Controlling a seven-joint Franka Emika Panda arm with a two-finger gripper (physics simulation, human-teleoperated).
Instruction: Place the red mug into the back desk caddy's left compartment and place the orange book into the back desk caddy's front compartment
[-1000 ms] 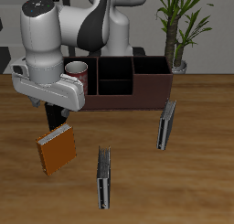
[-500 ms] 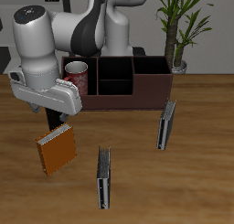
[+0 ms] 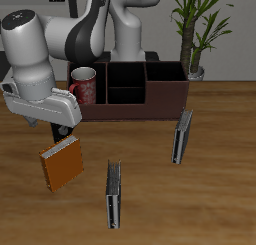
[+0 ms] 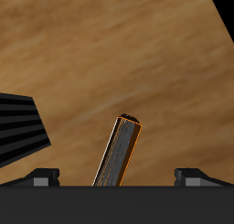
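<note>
The red mug (image 3: pixel 84 86) already sits in the end section of the caddy (image 3: pixel 165 97), so the orange book (image 3: pixel 61 163) is what remains. It stands upright on edge, out on the counter (image 3: pixel 220 179), well in front of the caddy and near the corner where the mug is. The arm hangs right over it. In the wrist view the book's (image 4: pixel 118 154) top edge lies between the two fingertips of the tool (image 4: pixel 117 176), which are spread wide and grip nothing.

The risk, I'd say, is the alignment. If the fingers come down a bit off line, one tip could hit the cover and tip the book flat, where it would be much harder to pick up. A grip near one end could also let it swing while carried, then catch on the low front wall of the caddy's middle section (image 3: pixel 125 92).
</note>
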